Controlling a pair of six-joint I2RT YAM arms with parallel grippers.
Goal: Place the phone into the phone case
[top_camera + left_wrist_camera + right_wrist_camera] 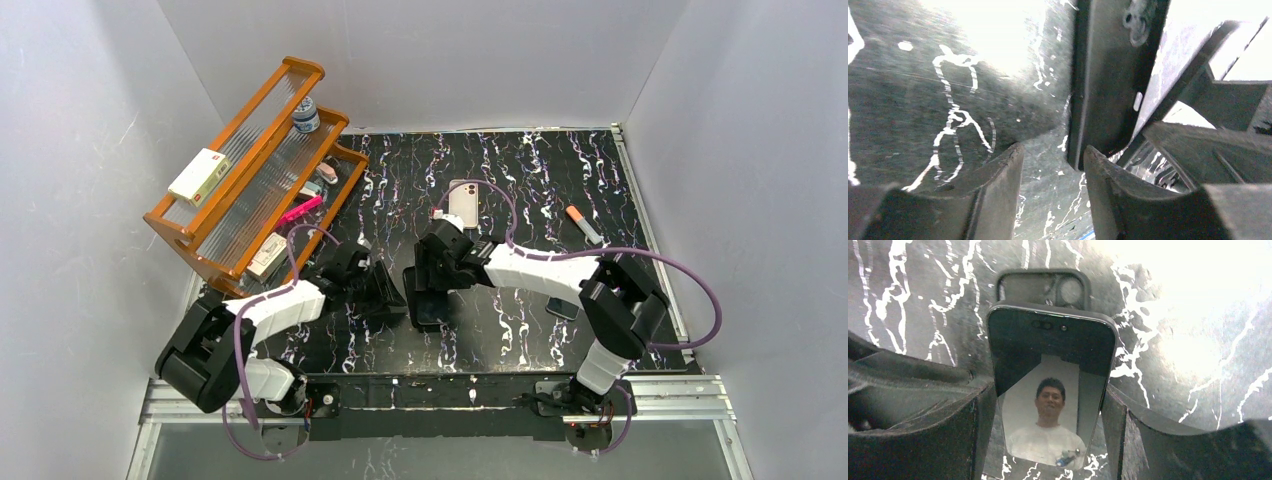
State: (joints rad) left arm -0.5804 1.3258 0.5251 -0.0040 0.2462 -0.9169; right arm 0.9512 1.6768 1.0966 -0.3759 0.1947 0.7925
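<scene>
The phone (pixel 1050 365), glossy screen up, is clamped by its long edges between the fingers of the right gripper (pixel 1050 407), near the middle of the marbled black table (pixel 520 180). Its top end overlaps the phone case, a dark shell (pixel 1020 290) with a camera opening that lies on the table. Another phone, pale cream-white, lies flat farther back, apart from the phone. The left gripper (pixel 1053 152) sits low beside the right one, jaws parted with only table surface between them. A dark slab edge (pixel 1103 85) stands just past its fingertips; what it belongs to cannot be told.
</scene>
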